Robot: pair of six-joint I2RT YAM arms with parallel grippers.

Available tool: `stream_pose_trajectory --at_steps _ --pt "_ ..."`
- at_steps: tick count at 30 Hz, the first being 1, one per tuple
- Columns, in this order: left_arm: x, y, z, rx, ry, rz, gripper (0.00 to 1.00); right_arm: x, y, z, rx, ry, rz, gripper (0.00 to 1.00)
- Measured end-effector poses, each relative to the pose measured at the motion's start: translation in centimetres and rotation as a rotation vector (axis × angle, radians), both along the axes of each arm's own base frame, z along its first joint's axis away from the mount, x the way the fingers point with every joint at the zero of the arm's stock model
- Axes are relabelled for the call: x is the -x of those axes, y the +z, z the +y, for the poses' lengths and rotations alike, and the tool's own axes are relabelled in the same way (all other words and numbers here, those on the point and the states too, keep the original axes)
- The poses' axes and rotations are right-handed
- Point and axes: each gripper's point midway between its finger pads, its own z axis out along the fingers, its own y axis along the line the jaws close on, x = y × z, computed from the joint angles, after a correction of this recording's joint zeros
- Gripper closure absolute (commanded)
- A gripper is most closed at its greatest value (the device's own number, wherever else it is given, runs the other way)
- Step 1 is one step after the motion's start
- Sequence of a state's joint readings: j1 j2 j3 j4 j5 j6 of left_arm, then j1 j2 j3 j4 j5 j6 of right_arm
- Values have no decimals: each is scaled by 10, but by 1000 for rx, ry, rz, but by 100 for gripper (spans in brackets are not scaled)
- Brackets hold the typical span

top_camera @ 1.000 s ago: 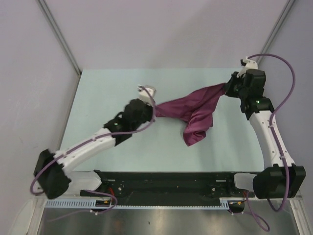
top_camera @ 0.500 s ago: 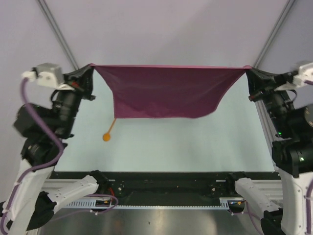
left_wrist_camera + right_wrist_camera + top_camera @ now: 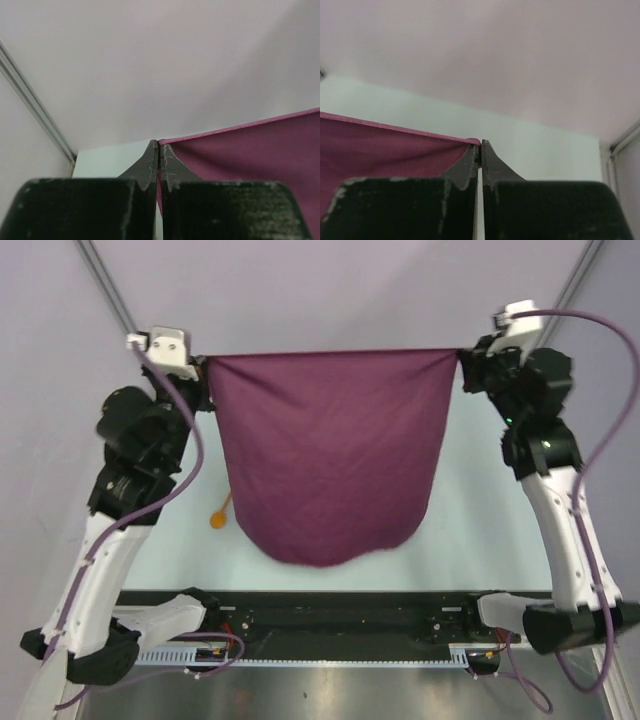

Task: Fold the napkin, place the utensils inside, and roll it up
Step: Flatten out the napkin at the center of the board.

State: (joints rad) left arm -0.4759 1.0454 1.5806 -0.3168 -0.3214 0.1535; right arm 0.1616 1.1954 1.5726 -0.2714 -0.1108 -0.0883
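The plum napkin hangs spread out in the air between both arms, its top edge taut and its lower edge drooping toward the table's front. My left gripper is shut on its top left corner; the cloth shows right of the closed fingers. My right gripper is shut on its top right corner; the cloth shows left of the closed fingers. The orange spoon lies on the table at the left, its handle partly hidden behind the cloth.
The pale green table is walled by lilac panels at the back and sides. A black rail with the arm bases runs along the near edge.
The arms have drawn apart and the napkin's top edge has widened. The cloth now hangs much longer toward the front, covering more of the table and spoon handle.
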Motion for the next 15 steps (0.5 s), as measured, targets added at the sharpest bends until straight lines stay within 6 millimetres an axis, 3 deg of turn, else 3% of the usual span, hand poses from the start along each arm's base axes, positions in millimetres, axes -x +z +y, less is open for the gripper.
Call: stream_pose_trajectory --at_steps 3,4,6,10,15 --pt "-29 -47 4 -32 5 111 100 -37 -72 4 37 -12 186 100" --pt "-36 -60 4 -33 -6 146 100 -43 -88 4 48 -16 229 100" --pt "-44 -75 5 -29 -20 187 100 -45 -100 3 57 -21 265 100" --pt "-38 -73 1 -13 -64 175 100 -32 -78 -3 55 -53 211 100" --pt "-1 -38 12 15 -74 60 100 16 -25 3 59 -63 64 100"
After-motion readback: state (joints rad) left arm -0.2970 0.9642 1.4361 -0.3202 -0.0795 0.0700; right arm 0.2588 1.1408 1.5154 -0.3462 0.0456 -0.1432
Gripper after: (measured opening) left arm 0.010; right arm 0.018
